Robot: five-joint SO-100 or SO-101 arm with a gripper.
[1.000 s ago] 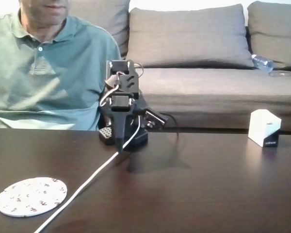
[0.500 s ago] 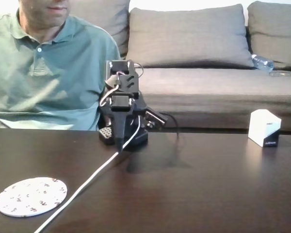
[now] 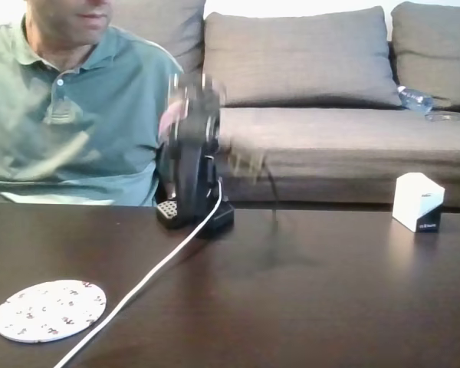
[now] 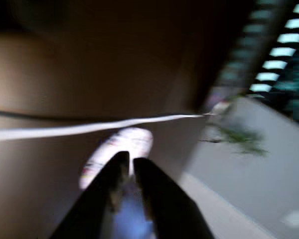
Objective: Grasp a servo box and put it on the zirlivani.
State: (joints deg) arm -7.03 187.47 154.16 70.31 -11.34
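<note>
The servo box (image 3: 418, 201), white with a black lower band, stands on the dark table at the far right in the fixed view. The zirlivani (image 3: 50, 309), a speckled white disc, lies flat near the front left corner. My arm (image 3: 190, 153) stands at the table's back middle, blurred by motion and far from both. In the wrist view my gripper (image 4: 128, 158) reaches up from the bottom edge, its two dark fingers nearly touching with nothing between them. Just beyond the fingertips the disc (image 4: 134, 139) shows as a blurred white oval.
A white cable (image 3: 149, 280) runs from the arm's base diagonally to the front left, passing close to the disc. A person in a green polo shirt (image 3: 69, 115) sits behind the table at the left. A grey sofa (image 3: 330, 115) fills the background.
The arm, still before, is now swinging and blurred, its upper part turned and raised. The box and the disc have stayed where they were.
</note>
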